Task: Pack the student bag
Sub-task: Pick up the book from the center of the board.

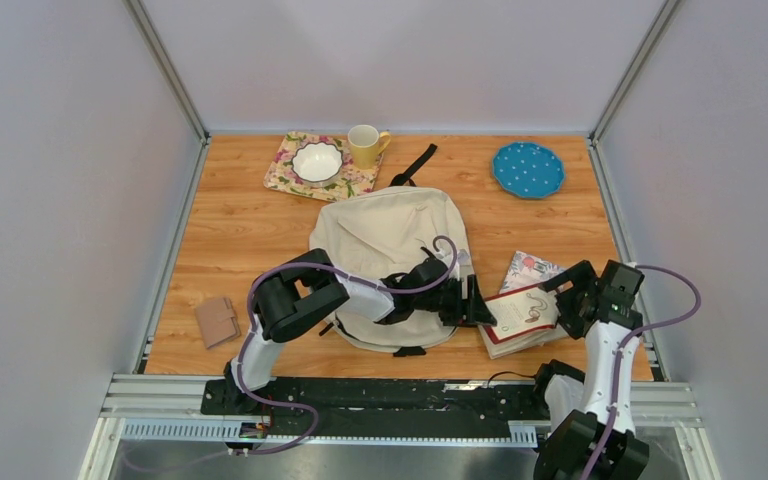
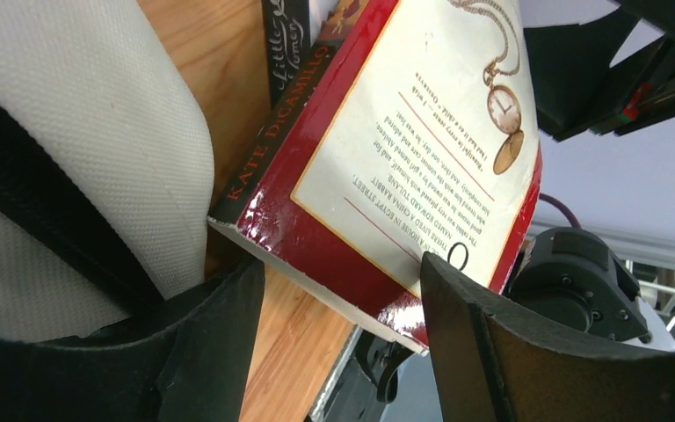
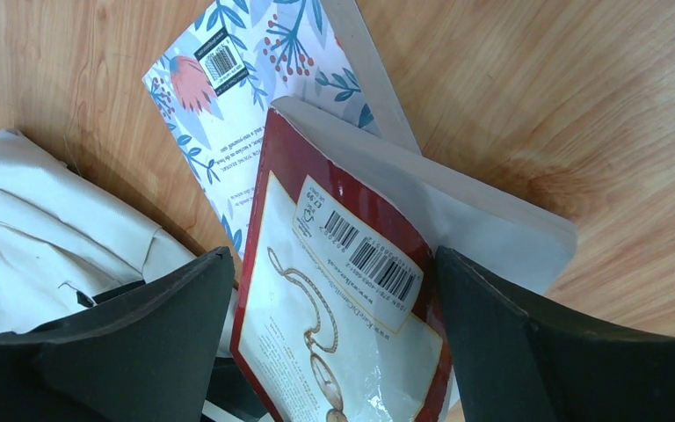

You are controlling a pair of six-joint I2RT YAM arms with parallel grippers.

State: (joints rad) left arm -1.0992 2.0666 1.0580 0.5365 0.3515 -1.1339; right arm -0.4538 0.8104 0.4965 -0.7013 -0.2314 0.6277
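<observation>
A red-edged book (image 2: 404, 158) with a pocket watch on its cream cover tilts between the spread fingers of the left gripper (image 2: 343, 290). Beside it lie a cream bag (image 2: 97, 114), a darker book (image 2: 286, 44) and the wooden table (image 2: 202, 53).

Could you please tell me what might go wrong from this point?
1. The left claw and right claw both crowd the red book and could collide.
2. It lies askew over the floral book; a weak pinch might drop it or shove that one.
3. The bag shows no opening that I can see, so insertion may snag.
</observation>
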